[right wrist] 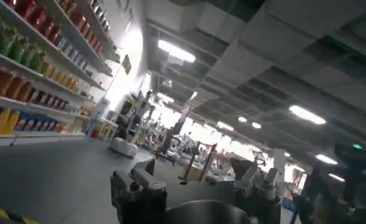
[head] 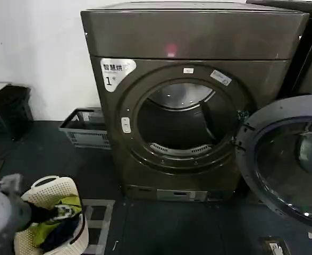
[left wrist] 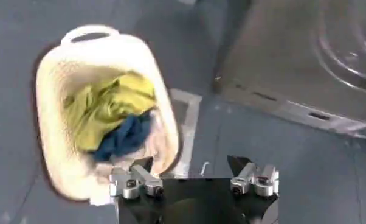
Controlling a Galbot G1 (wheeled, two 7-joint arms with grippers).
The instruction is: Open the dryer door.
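Standing swung wide open, the dryer door (head: pixel 283 159) hangs at the right of the dryer (head: pixel 187 101), hinged at the drum opening's right edge, dark grey inner side and glass facing out; drum opening (head: pixel 183 125) exposed, empty-looking inside; white laundry basket (head: pixel 57 212) with yellow-green and blue clothes on the dark floor near left; grey crate (head: pixel 84 127) farther back at the dryer's left side; left arm low at near left, beside the basket; left gripper (left wrist: pixel 192 176) released, fingers spread apart, hovering above the basket (left wrist: pixel 104 109), gripping nothing; right gripper (right wrist: pixel 195 185) pointed up and away toward shelves and ceiling lights, fingers apart, nothing between them.
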